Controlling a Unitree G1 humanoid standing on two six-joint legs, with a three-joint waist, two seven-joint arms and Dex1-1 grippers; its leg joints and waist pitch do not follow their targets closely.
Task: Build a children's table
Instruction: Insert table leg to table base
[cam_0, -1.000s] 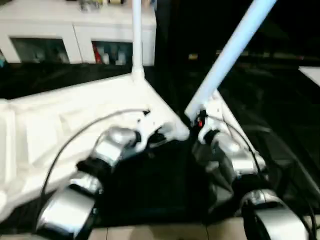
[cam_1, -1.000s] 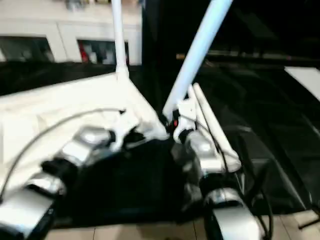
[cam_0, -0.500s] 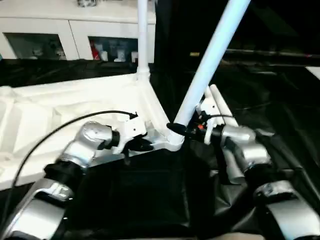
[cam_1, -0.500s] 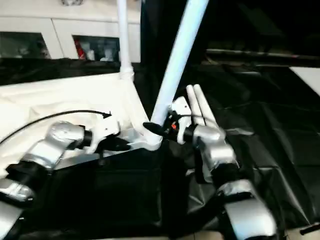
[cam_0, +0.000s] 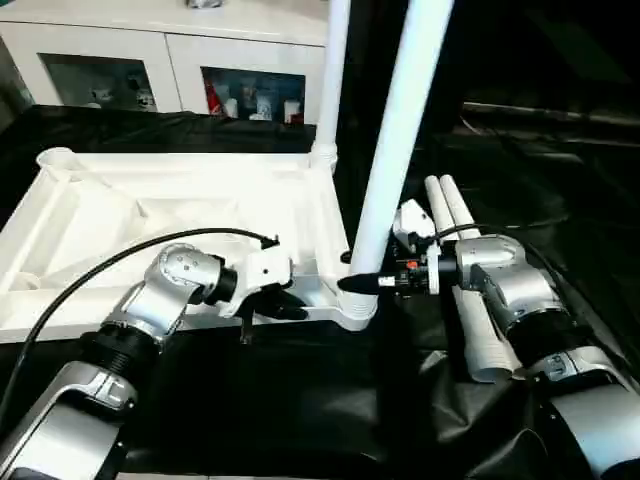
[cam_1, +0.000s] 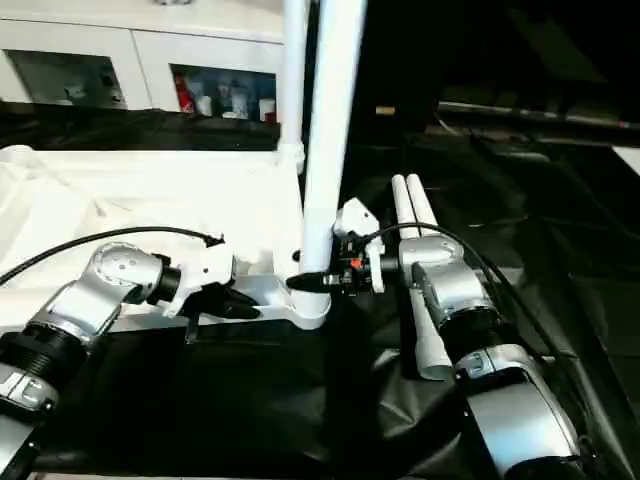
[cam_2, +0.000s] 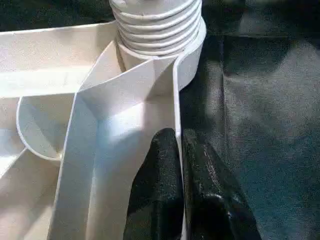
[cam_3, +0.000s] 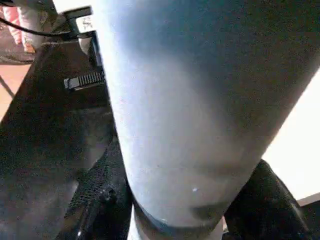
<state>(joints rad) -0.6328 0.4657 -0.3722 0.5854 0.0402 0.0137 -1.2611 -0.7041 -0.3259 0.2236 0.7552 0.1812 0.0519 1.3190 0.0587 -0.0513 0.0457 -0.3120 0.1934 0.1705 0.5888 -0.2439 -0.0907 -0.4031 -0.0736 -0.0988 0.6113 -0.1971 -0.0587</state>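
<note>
No brand or lettering can be read on anything here. The white tabletop (cam_0: 190, 215) lies upside down on the desk (cam_0: 300, 400), which is draped in black sheeting, with its ribbed underside facing up. Four legs can be counted. One far leg (cam_0: 335, 70) stands upright in the far corner socket. A near leg (cam_0: 400, 140) stands in the near corner socket (cam_0: 352, 310), leaning slightly. Two spare legs (cam_0: 465, 270) lie side by side on the black sheeting, just beside the tabletop's right edge.

The left gripper (cam_0: 275, 300) has its jaws pressed together on the tabletop's near rim; the left wrist view shows one black finger (cam_2: 157, 190) on either side of the thin white wall, right beside the threaded base of the near leg. The right gripper (cam_1: 312, 283) has its jaws clamped round the bottom of the near leg, just above the socket, with a black finger showing on each side of the pole in the right wrist view.

Behind the desk stands a white cabinet (cam_0: 180, 60) with glass doors and small coloured items inside.
</note>
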